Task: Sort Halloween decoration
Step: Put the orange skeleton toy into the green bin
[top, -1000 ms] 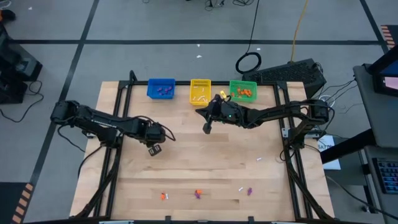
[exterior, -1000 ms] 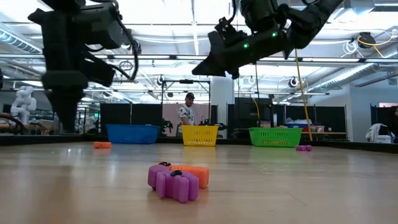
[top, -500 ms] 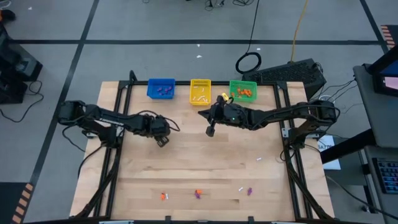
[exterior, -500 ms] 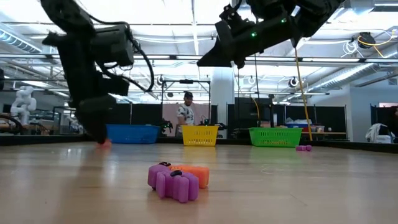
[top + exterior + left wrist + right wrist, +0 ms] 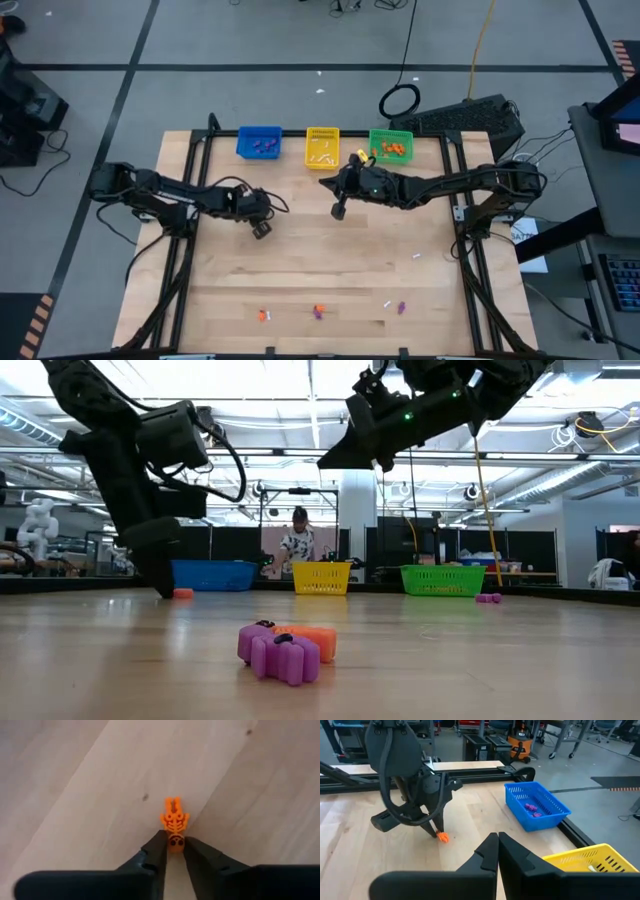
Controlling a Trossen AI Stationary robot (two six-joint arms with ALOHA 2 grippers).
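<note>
Left gripper (image 5: 174,851) pinches, seemingly gripping, an orange skeleton trinket (image 5: 174,822) on the table (image 5: 330,270); right gripper (image 5: 498,851) closed, empty, raised.

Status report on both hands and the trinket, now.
Left hand down on table, fingers flanking orange skeleton trinket, grip unconfirmed. Right hand shut, empty, hovering near the yellow basket. Nothing in the way.

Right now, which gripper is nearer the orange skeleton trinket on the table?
Left. The left gripper has its fingers on either side of the orange skeleton trinket. The right gripper hangs shut above mid-table, well apart from it.
</note>
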